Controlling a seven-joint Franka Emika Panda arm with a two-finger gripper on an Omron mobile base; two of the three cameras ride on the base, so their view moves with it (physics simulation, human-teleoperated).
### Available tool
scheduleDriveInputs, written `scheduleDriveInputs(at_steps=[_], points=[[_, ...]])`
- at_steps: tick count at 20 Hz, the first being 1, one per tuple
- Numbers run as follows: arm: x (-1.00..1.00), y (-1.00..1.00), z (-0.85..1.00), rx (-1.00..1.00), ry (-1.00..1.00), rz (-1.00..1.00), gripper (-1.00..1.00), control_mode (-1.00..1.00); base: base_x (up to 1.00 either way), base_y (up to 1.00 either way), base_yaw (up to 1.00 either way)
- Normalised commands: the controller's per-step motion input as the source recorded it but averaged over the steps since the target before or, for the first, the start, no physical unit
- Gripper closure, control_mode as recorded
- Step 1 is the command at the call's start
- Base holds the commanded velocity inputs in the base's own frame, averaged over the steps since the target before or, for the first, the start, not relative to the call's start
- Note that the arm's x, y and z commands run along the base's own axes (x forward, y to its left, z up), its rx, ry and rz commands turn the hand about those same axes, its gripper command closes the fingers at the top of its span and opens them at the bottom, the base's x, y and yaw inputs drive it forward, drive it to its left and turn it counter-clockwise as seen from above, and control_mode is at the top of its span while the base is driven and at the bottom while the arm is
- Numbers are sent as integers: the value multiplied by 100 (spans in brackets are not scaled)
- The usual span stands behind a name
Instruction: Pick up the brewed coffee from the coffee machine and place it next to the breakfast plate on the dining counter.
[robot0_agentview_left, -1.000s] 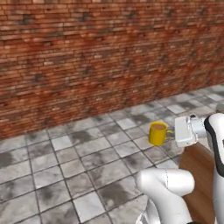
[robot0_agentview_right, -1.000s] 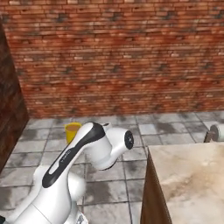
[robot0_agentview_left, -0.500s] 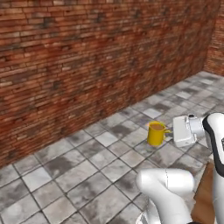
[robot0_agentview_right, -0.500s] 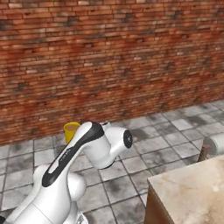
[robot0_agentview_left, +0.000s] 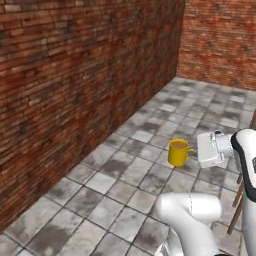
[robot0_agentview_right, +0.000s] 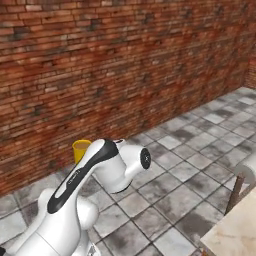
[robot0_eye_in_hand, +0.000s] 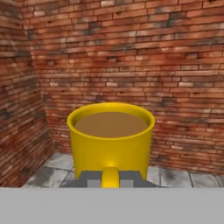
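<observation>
Brick wall (robot0_agentview_left: 75, 75) and grey tiled floor (robot0_agentview_left: 125, 175): the largest surfaces around me. The wall runs along the left of the left base view and meets a second brick wall at a far corner; in the hand view it stands well beyond the mug. The floor between me and the wall carries no loose things, so open room lies on all sides of my hand.

Desk (robot0_agentview_right: 235, 235): one beige marbled corner shows at the lower right of the right base view, with a wooden leg under its edge, well apart from the mug.

Tool (robot0_agentview_left: 192, 154): my tool is clamped on the handle of the brewed coffee (robot0_agentview_left: 178, 152), which hangs upright above the floor. In the hand view the yellow mug (robot0_eye_in_hand: 111, 142) holds brown liquid near its rim, its handle between my fingertips (robot0_eye_in_hand: 89, 179). In the right base view its rim (robot0_agentview_right: 81, 149) peeks from behind my arm.
</observation>
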Motion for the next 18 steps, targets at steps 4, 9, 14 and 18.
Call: scheduleDriveInputs(at_steps=[4, 9, 14, 18], points=[[0, 0, 0, 0, 0, 0, 100, 100, 94, 41, -56], [0, 0, 0, 0, 0, 0, 100, 100, 98, 39, -54], [0, 0, 0, 0, 0, 0, 100, 100, 100, 37, -50], [0, 0, 0, 0, 0, 0, 100, 100, 100, 35, -47]])
